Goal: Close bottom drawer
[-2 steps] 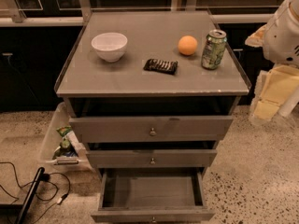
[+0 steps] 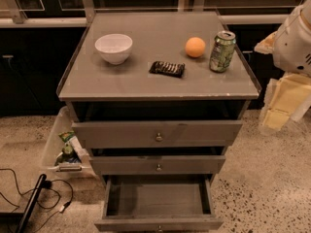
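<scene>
Evidently the bottom drawer (image 2: 158, 200) is pulled out at 6 o'clock, awaiting a push; the gripper (image 2: 285, 103) is held clear at 3 o'clock, its opening not discernible.

Cabinet top (image 2: 146, 84): bowl (image 2: 113, 47) at 10 o'clock, snack bar (image 2: 167, 68) near centre, orange (image 2: 195, 47) at 1 o'clock, can (image 2: 222, 51) just right of it. Bottom drawer (image 2: 146, 223) juts out at 6 o'clock, beneath the middle drawer (image 2: 194, 165). Gripper (image 2: 284, 103) hangs apart at the cabinet's 3 o'clock; bin (image 2: 52, 147) sits at 8 o'clock.
</scene>
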`<act>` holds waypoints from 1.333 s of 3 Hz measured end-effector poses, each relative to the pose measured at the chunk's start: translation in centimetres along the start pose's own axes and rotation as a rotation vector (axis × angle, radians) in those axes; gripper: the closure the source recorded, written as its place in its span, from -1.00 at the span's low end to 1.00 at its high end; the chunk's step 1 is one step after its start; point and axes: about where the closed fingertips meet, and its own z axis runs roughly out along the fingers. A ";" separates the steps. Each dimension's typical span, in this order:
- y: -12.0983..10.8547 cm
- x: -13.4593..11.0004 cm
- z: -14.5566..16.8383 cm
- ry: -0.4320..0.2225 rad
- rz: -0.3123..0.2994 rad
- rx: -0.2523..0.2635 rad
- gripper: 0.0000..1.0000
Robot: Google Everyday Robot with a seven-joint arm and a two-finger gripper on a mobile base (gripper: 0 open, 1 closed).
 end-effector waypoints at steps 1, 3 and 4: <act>2.2 1.3 3.5 -0.024 0.028 -0.061 -1.00; 9.8 5.3 13.5 -0.064 0.012 -0.160 -0.16; 11.4 6.2 15.0 -0.049 0.017 -0.185 0.30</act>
